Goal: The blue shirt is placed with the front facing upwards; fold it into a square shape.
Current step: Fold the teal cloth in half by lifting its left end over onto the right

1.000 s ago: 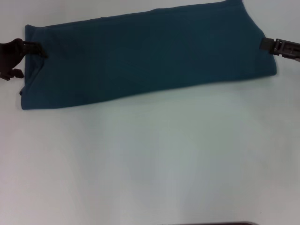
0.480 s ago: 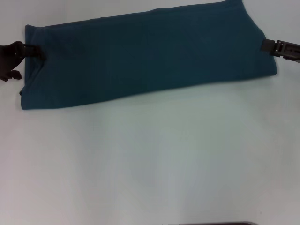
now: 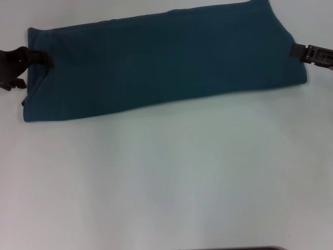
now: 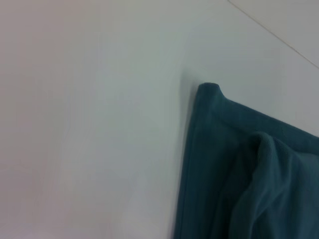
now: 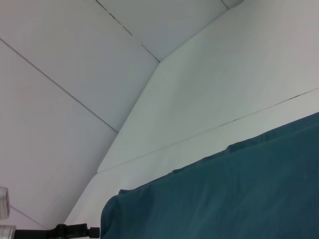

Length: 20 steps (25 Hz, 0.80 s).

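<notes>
Head view first: at nine o'clock my left claw (image 3: 32, 58) sits on the short left edge of the blue shirt (image 3: 161, 60). Over the last second its fingers have stayed wide apart, so the claw is still open, not pinched onto the fabric of that edge. In the left wrist view a raised ridge of cloth bunches near the shirt's corner, though no fingers show there.

The shirt itself has not shifted; it lies as a long band across the far part of the white desk (image 3: 166, 177), tilted slightly, with no lettering or collar visible.

At three o'clock my right claw (image 3: 297, 51) is at the shirt's right short edge, unmoved apart from a tiny drift. I cannot tell whether it grips.

I judge the left end is not yet secured for the crosswise fold toward a square.
</notes>
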Each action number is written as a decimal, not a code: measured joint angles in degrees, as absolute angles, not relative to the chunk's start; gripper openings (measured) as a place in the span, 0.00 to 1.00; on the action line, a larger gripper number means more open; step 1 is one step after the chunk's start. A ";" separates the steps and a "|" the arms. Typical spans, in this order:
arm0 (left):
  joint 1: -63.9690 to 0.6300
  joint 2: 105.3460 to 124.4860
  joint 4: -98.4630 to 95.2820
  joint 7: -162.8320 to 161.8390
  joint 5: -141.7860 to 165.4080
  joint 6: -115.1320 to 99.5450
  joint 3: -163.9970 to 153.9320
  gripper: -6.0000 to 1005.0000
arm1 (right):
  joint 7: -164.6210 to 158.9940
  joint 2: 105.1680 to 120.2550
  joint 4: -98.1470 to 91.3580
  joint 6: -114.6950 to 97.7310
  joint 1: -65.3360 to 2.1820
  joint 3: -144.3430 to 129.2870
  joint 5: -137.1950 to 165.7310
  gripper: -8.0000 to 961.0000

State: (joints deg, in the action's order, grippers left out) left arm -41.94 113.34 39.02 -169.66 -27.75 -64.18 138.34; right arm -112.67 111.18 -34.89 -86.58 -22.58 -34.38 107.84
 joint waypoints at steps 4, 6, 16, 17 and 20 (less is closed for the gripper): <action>-41.94 113.38 38.97 -169.63 -27.75 -64.05 138.08 0.94 | -112.67 111.18 -34.89 -86.56 -22.58 -34.36 107.84 0.93; -41.96 113.43 38.95 -169.63 -27.75 -64.05 137.82 0.94 | -112.67 111.18 -34.89 -86.54 -22.58 -34.36 107.84 0.93; -42.02 113.77 39.90 -169.48 -27.75 -64.05 137.62 0.94 | -112.67 111.18 -34.89 -86.57 -22.58 -34.35 107.84 0.93; -42.02 113.77 39.90 -169.48 -27.75 -64.05 137.62 0.94 | -112.67 111.18 -34.89 -86.57 -22.59 -34.33 107.84 0.93; -41.95 113.56 40.26 -169.51 -27.75 -64.00 137.68 0.94 | -112.67 111.18 -34.89 -86.58 -22.58 -34.28 107.84 0.93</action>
